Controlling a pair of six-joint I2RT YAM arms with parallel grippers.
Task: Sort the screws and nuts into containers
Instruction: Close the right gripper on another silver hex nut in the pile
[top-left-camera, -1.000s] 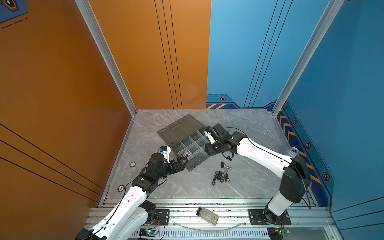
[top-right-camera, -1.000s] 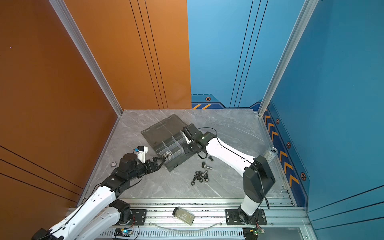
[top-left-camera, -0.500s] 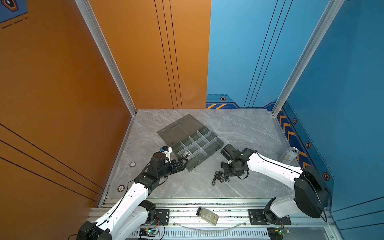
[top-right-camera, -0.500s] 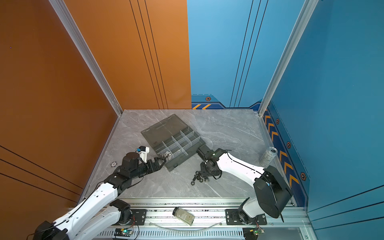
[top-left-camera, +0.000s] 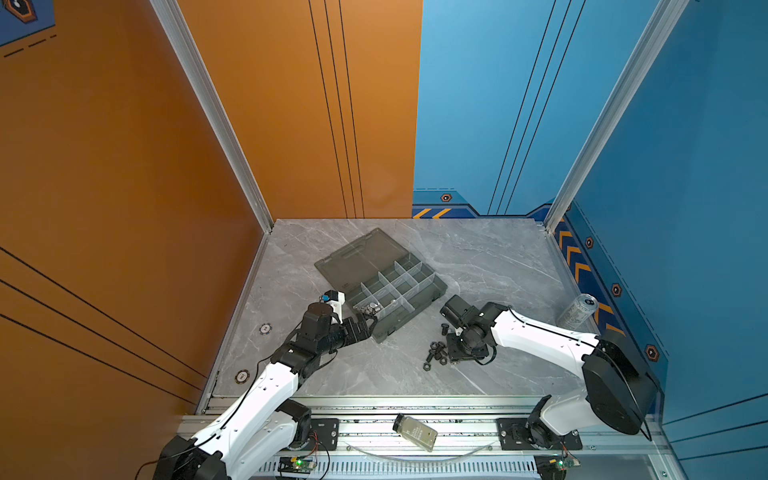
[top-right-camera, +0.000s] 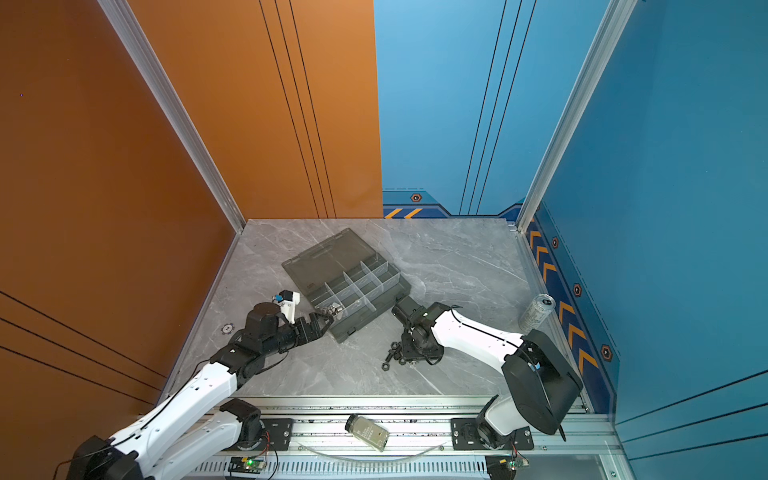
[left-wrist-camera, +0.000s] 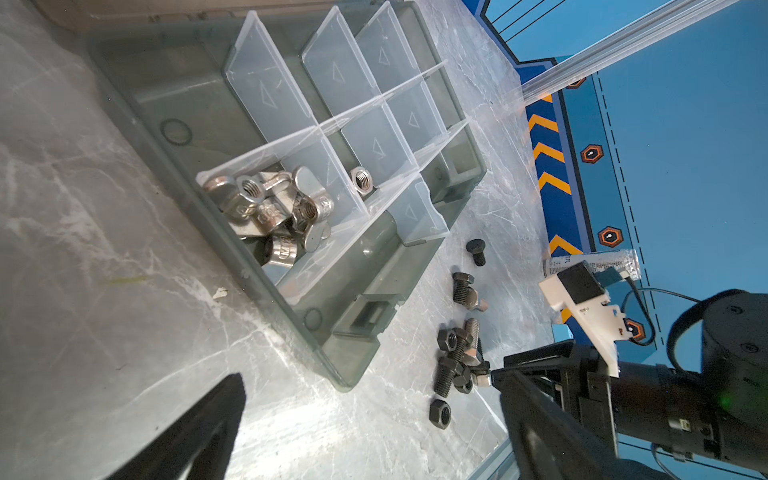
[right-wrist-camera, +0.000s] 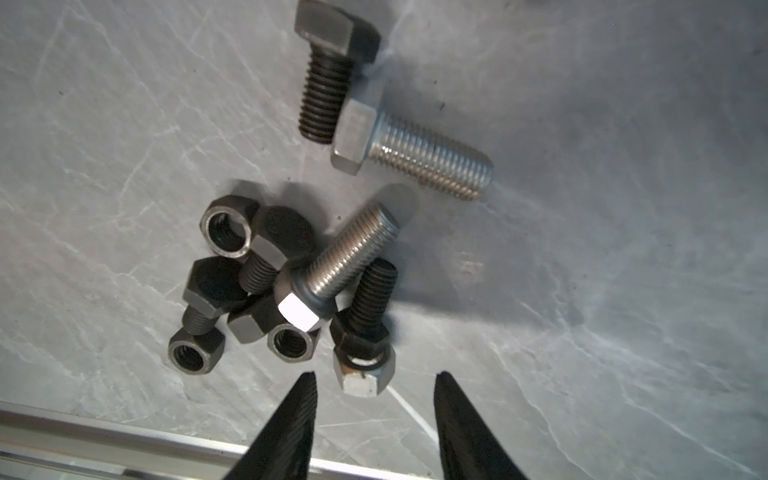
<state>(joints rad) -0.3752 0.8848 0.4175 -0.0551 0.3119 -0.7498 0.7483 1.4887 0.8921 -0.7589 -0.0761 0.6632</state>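
the work surface is a grey marble-veined tabletop (top-left-camera: 490, 257), matte, with pale cracks across it. tall orange wall panels (top-left-camera: 124, 166) close the left and far-left sides, blue wall panels (top-left-camera: 685, 166) the far-right and right, with slim aluminium corner posts (top-left-camera: 216, 112) where they meet. a blue skirting with orange chevrons (top-left-camera: 575, 259) runs along the right edge. a ribbed aluminium rail (top-left-camera: 365, 419) bounds the near edge and carries both arm bases; a clear bottle with an olive label (top-left-camera: 415, 433) lies on its side on it. a silver drink can (top-left-camera: 578, 309) stands at the tabletop's right edge.

near the middle sits a smoky-grey plastic organiser box (top-left-camera: 438, 286), set at an angle, its flat lid (top-left-camera: 357, 257) folded open toward the far left. pale translucent dividers (left-wrist-camera: 270, 87) split it into cells (left-wrist-camera: 399, 124): shiny silver wing nuts (left-wrist-camera: 266, 208) are heaped in a cell at the box's near-left end, and a single silver hex nut (left-wrist-camera: 360, 179) lies in the next cell along. the black and silver threaded screws (top-left-camera: 434, 357) lie in a loose heap on bare tabletop just near-right of the box, mixed with black hex nuts (right-wrist-camera: 226, 232); one black screw (top-left-camera: 445, 329) lies apart, between heap and box.

the left pincer (top-left-camera: 365, 322) hovers at the box's near-left end, spread wide and empty. the right pincer (right-wrist-camera: 376, 376) points down at the heap, partly open and gripping nothing; another silver hex nut (right-wrist-camera: 363, 374) sits at the mouth of the gap between its tips, touching neither.
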